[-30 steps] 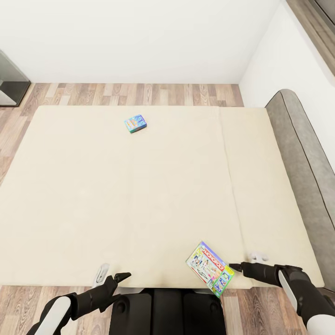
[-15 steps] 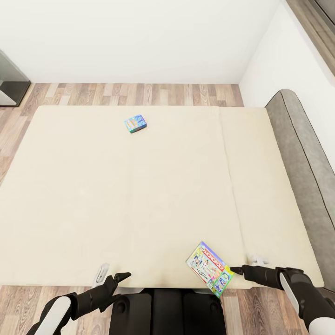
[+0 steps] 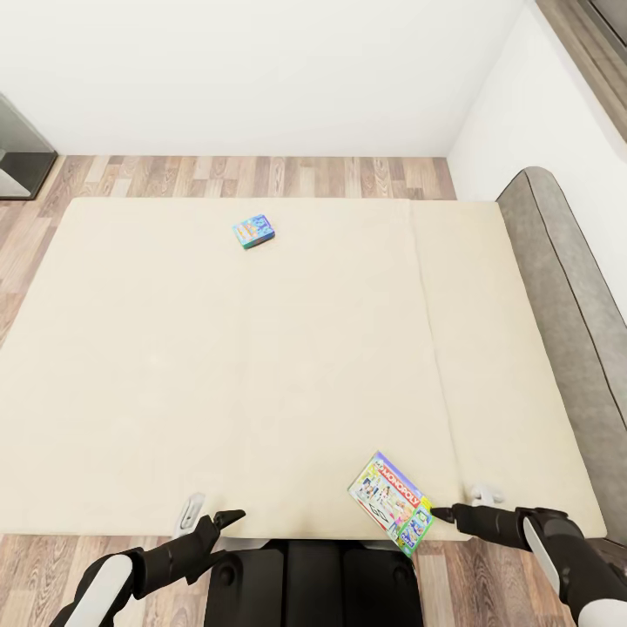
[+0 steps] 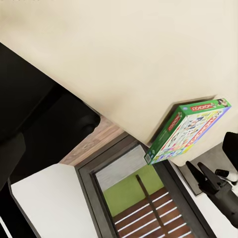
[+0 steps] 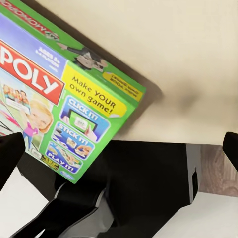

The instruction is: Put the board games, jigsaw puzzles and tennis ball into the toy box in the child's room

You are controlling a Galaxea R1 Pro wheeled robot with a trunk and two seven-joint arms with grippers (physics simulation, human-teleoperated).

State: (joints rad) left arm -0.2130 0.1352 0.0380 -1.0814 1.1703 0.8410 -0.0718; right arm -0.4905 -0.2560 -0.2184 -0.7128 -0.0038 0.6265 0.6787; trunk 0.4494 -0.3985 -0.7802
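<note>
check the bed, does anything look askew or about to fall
The Monopoly box lies turned at an angle at the near edge of the bed, one corner poking past the mattress edge by the right gripper. The blue game box lies flat, near the far edge of the bed.

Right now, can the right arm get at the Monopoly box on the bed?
Probably yes. The right gripper, jaws open, sits just beside the Monopoly box at the near edge of the bed, with nothing between them.

"Monopoly", "Make YOUR own game!" on game box (image 5: 64, 94)
</note>
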